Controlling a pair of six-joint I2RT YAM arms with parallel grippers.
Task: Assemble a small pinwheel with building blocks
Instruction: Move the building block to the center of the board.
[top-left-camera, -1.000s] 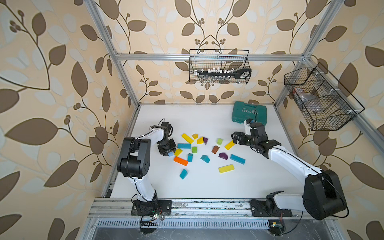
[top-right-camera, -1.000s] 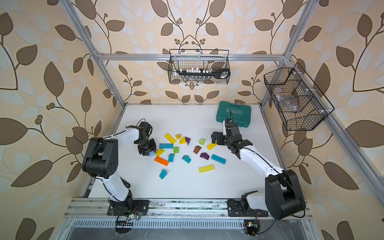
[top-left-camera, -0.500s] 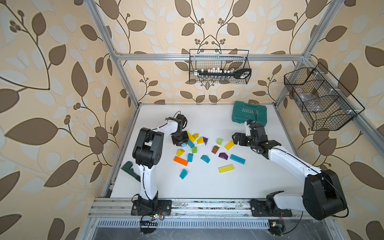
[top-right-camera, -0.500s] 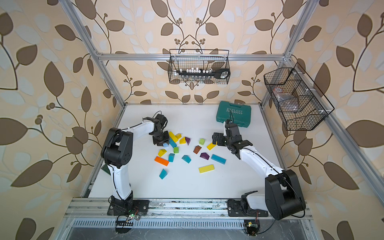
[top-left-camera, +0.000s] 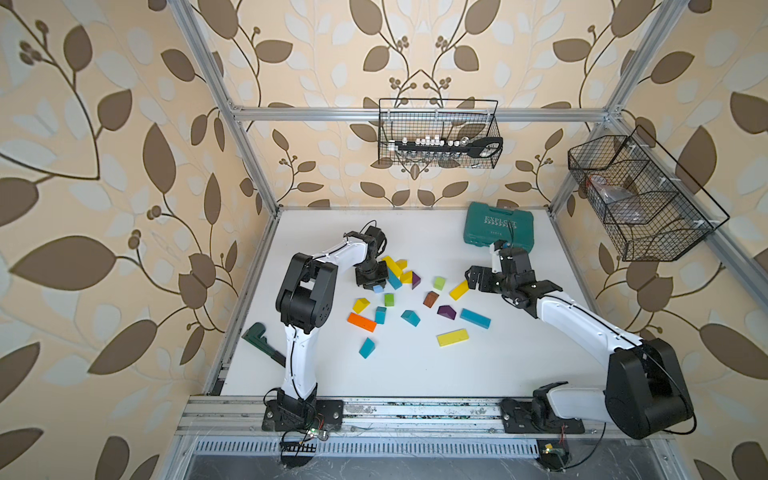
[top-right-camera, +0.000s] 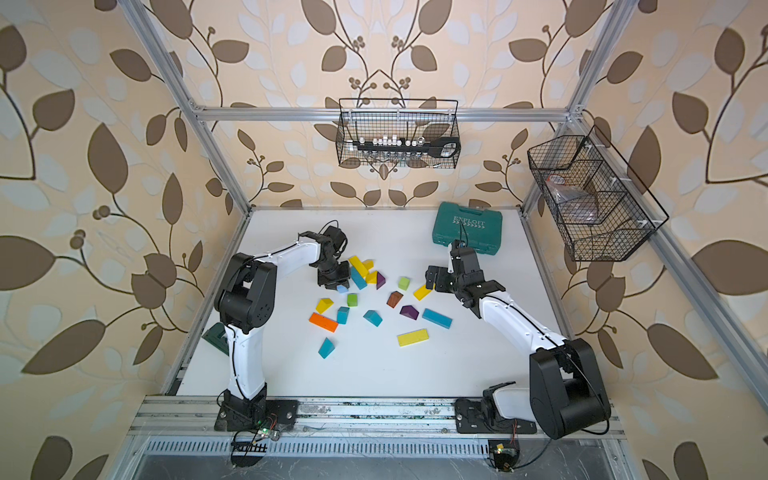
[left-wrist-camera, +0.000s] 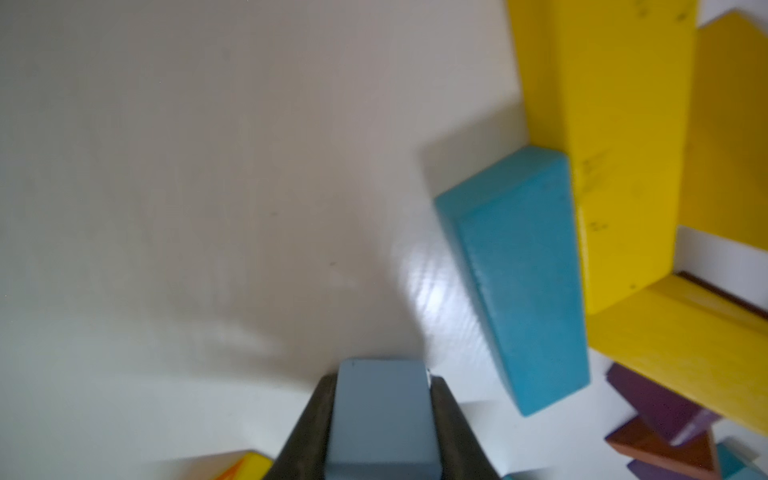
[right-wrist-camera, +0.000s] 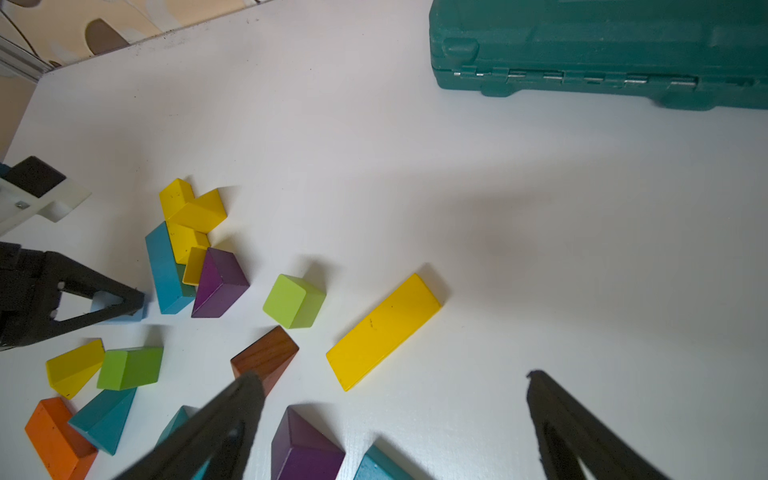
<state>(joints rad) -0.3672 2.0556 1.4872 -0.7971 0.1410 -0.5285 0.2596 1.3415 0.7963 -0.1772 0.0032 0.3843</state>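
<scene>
left wrist view shows left jaws clamped on the pale-blue cube (left-wrist-camera: 382, 415), half hidden in both top views; right jaws gape wide at its three o'clock.

Left end effector (top-left-camera: 372, 282) at pale-blue cube (top-left-camera: 377, 288); right end effector (top-left-camera: 473, 280) just beside yellow bar (top-left-camera: 458, 290); other blocks (top-left-camera: 361, 322) scattered on counter (top-left-camera: 415, 374).

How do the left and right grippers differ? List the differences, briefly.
The left gripper is shut on a pale-blue cube; the right gripper is wide open and holds nothing. The left gripper is next to a teal bar; the right gripper is beside a lone yellow bar. Both have black fingers.
</scene>
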